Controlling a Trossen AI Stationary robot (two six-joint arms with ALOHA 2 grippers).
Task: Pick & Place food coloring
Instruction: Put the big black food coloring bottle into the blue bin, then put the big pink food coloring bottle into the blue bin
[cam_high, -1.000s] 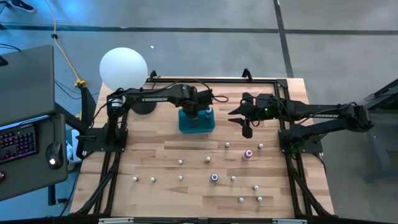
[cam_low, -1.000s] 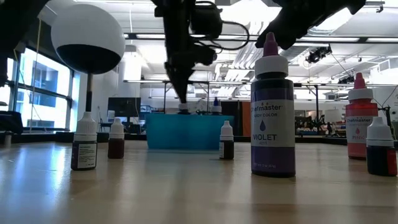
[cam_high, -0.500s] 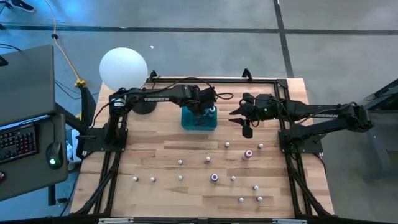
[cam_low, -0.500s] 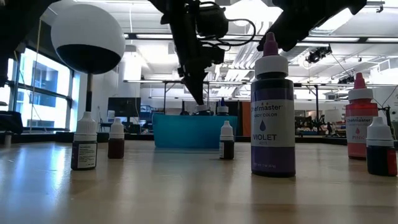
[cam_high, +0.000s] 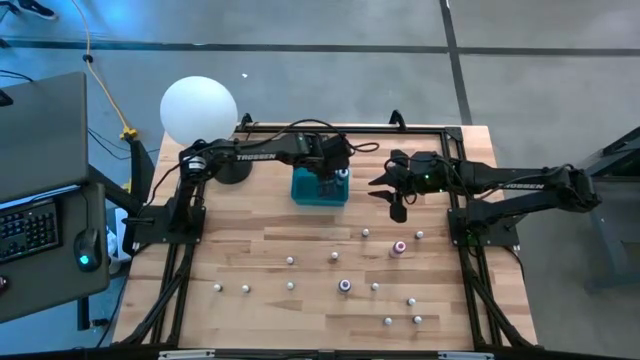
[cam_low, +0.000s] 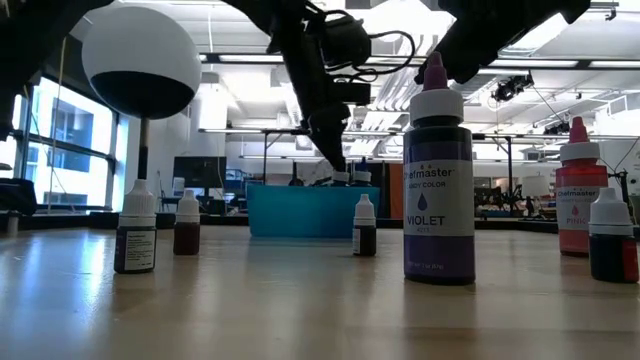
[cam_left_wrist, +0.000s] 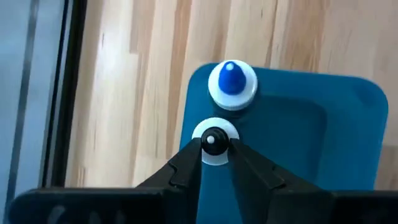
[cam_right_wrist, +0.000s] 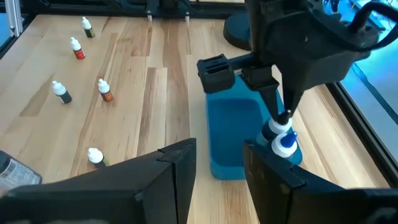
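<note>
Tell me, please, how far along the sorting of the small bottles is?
Early. A blue-tipped bottle already stands in the teal tub. The left gripper is letting go of a second bottle in it. Many bottles remain on the table. The right gripper waits, open, beside the tub.

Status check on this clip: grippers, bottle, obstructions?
Left gripper letting go of black-tipped bottle in teal tub, beside blue-tipped bottle. Right gripper open, waiting beside tub. No obstruction seen.

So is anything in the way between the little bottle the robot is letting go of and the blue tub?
Nothing visible is. The left gripper is opening its jaws around a small white-capped bottle already in the teal tub, right beside a blue-tipped bottle standing inside. The right gripper waits open nearby, off to the side.
</note>
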